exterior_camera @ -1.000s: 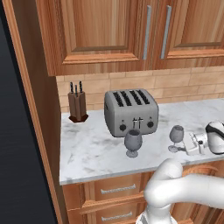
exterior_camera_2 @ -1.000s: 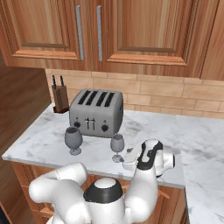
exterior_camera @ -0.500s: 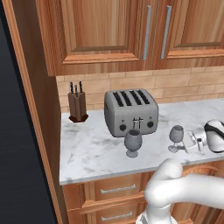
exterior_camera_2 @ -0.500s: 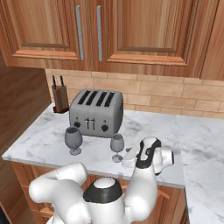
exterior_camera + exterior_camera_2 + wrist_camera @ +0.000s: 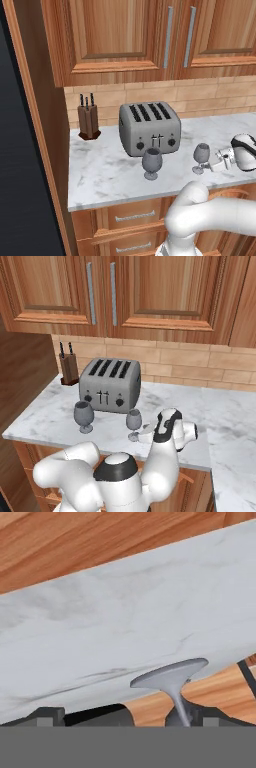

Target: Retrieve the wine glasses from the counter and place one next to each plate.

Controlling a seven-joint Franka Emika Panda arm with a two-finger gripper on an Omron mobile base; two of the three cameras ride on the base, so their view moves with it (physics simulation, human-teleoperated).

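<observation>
Wooden wall cabinets [image 5: 150, 35] and a tan tile backsplash stand behind the white grey-veined marble worktop [image 5: 105, 170], which rests on brown drawer cabinets.

Left base view: a knife block [image 5: 88, 119] stands at the worktop's 10 o'clock corner. A silver four-slot toaster [image 5: 149, 128] sits near centre. One smoky-grey wine glass [image 5: 152, 162] stands upright just in front of the toaster, at its 6 o'clock. The second wine glass [image 5: 201, 157] stands upright at the first one's 3 o'clock, apart from it. The gripper [image 5: 216, 163] lies level with this second glass, just beside it at its 3 o'clock.

Right base view: the knife block [image 5: 68, 366] is at 9 o'clock of the toaster [image 5: 110, 384]. The first glass [image 5: 84, 416] stands at the toaster's 7 o'clock; the second glass [image 5: 133, 423] stands at its 5 o'clock. The gripper [image 5: 146, 430] reaches the second glass from 3 o'clock, at stem height.

Hand view: the view is rolled. The glass's round foot and stem [image 5: 172, 684] lie between the two finger tips [image 5: 197, 716], which stand spread apart and not clamped on the stem.
</observation>
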